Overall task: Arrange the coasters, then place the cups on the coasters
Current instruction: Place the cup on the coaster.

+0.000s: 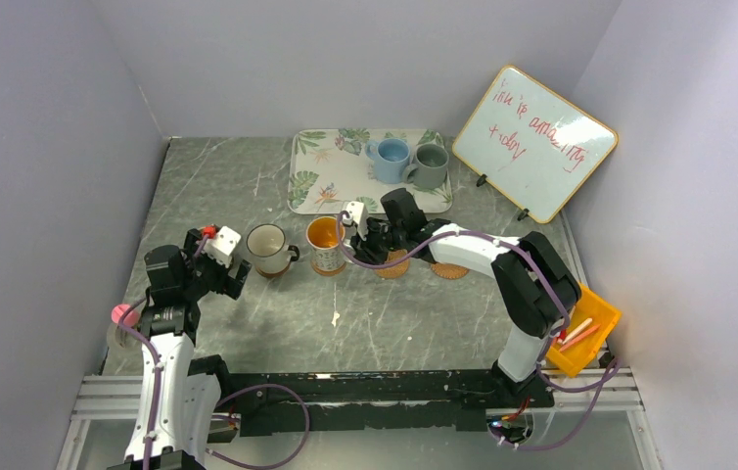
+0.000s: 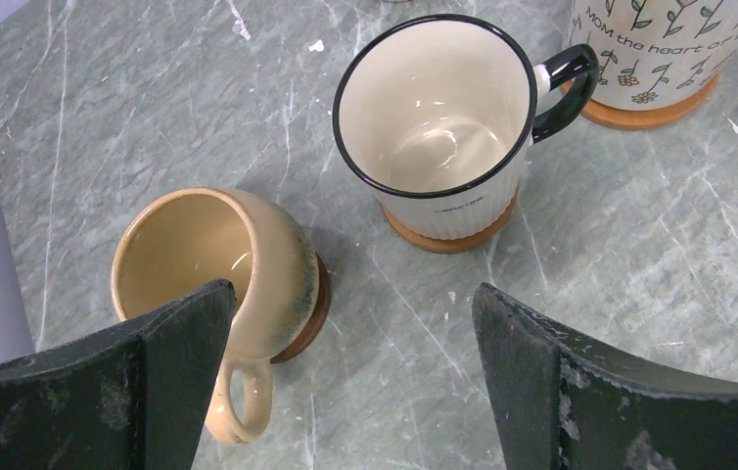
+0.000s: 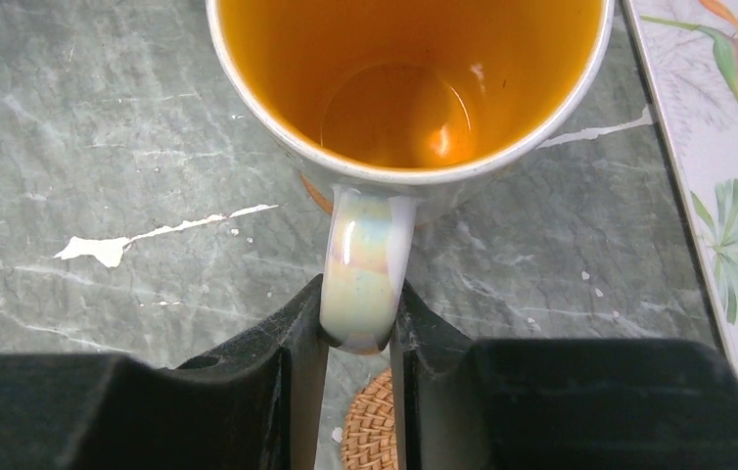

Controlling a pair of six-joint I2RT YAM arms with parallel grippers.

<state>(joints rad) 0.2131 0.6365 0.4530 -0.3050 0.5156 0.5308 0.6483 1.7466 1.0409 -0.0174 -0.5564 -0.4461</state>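
Right gripper (image 3: 360, 328) pinches a mug handle; left gripper (image 2: 350, 294) spread wide.
We see the orange-lined mug (image 3: 404, 88) directly ahead of the right gripper, its handle between the jaws. The tan mug (image 2: 248, 259) sits upright on a coaster (image 2: 314, 304) beside one left-gripper finger, with the white mug (image 2: 434, 117) ahead.

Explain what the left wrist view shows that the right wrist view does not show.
Only left wrist: the open left gripper, a tan mug touching a dark coaster, a white dark-rimmed mug on a brown coaster. Only right wrist: the right gripper shut on a mug handle, a woven coaster, the leaf-print tray. Both: the patterned mug and the grey marble table.
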